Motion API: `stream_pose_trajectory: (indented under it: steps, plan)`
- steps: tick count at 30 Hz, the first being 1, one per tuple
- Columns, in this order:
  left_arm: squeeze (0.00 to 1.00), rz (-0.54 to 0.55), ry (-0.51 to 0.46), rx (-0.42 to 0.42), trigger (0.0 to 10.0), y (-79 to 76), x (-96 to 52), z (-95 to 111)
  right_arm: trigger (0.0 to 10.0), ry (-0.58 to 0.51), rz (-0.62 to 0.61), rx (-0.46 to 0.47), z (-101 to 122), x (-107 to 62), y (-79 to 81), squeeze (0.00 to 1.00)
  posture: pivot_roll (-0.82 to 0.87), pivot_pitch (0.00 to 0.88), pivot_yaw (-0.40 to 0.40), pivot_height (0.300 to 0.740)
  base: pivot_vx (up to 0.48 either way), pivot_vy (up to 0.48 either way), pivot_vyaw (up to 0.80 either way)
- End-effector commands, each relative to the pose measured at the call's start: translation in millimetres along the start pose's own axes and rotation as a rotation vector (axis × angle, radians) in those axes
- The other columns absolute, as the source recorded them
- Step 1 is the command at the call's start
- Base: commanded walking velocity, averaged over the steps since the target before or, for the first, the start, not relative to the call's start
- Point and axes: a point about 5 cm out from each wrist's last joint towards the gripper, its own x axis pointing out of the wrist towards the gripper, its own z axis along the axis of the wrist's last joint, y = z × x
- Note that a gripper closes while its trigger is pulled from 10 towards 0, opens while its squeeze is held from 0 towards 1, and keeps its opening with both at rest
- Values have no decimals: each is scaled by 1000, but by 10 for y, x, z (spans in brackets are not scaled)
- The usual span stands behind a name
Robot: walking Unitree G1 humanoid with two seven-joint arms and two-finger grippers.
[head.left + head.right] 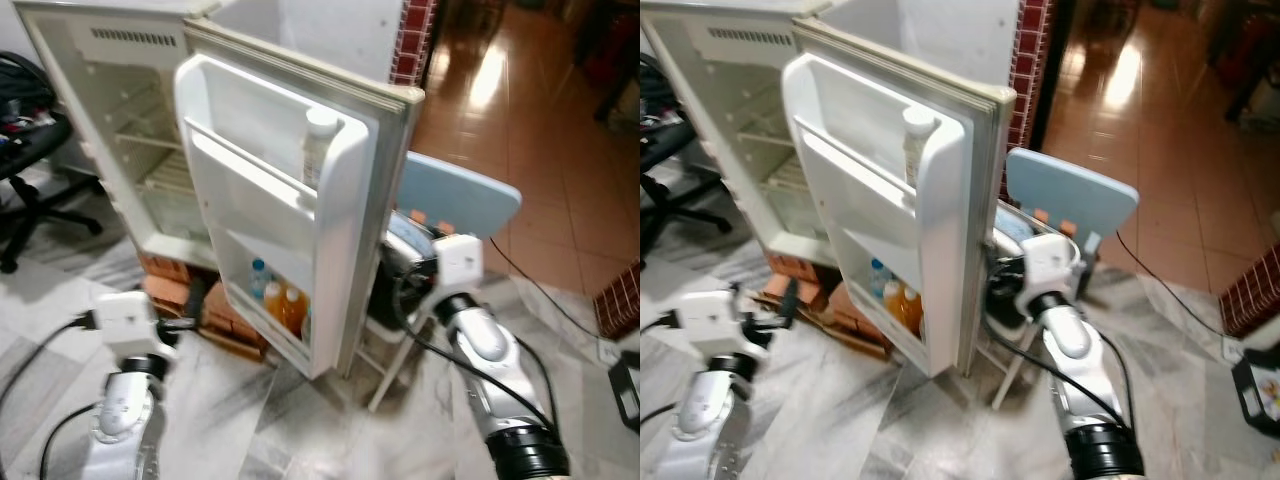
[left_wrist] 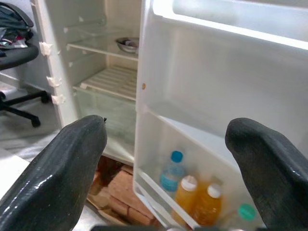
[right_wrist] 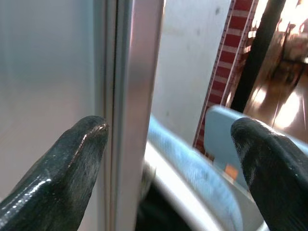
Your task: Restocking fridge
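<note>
The white fridge (image 1: 120, 120) stands open, its door (image 1: 350, 230) swung out toward me. A white bottle (image 1: 319, 146) stands in the door's upper shelf. In the bottom shelf are a blue-capped water bottle (image 2: 172, 171) and two orange juice bottles (image 2: 186, 195). My left gripper (image 1: 185, 323) is low, in front of the door's inner side, open and holding nothing. My right gripper (image 3: 169, 126) is open at the door's outer edge (image 3: 132, 96), which runs between its fingers. A metal bowl (image 2: 128, 44) sits on an inner fridge shelf.
A pale blue chair (image 1: 455, 195) stands right behind the door, close to my right arm. Bricks (image 1: 170, 285) lie under the fridge. A black office chair (image 1: 30, 150) is at the far left. Cables trail over the marble floor (image 1: 300, 430).
</note>
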Motion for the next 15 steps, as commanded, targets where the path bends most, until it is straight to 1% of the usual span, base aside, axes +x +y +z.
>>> stream_pose_trajectory:
  steps: [1, 7, 8, 10, 11, 12, 13, 14, 15]
  plan:
    - [0, 12, 28, 31, 10000, 54, -35, -39, 10000, -17, 27, -3, 34, 36, 92, 0, 39, 0, -19, 740, 0, 0, 0]
    - [0, 24, 59, 32, 10000, 71, -93, -116, 10000, -14, 22, -7, 19, 35, 78, 0, 39, 0, -19, 740, 0, 0, 0]
    - [0, 22, 67, 39, 10000, 70, -127, -141, 10000, -11, 22, -5, 11, 37, 76, 0, 44, 0, -20, 740, 0, 0, 0]
    - [0, 22, 72, 41, 10000, 67, -150, -154, 10000, -9, 22, -4, 3, 41, 74, 0, 44, 0, -20, 740, 0, 0, 0]
    - [0, 10, 79, 41, 10000, 51, -171, -162, 10000, -3, 20, 4, -1, 54, 75, 0, 54, 3, -21, 740, 0, 0, 0]
    - [0, -56, 102, 64, 10000, -17, -237, -190, 10000, 0, 8, 15, 13, 99, 77, 0, 59, 4, -22, 740, 0, 0, 0]
    - [0, -81, 111, 73, 10000, -42, -261, -202, 10000, 1, 4, 15, 19, 114, 78, 0, 59, 4, -22, 740, 0, 0, 0]
    - [0, -81, 111, 73, 10000, -42, -261, -202, 10000, 1, 4, 15, 19, 114, 78, 0, 59, 4, -22, 740, 0, 0, 0]
    - [0, -122, 130, 76, 10000, -89, -300, -230, 10000, 7, -12, 9, 24, 144, 69, 0, 72, 6, -27, 740, 0, 0, 0]
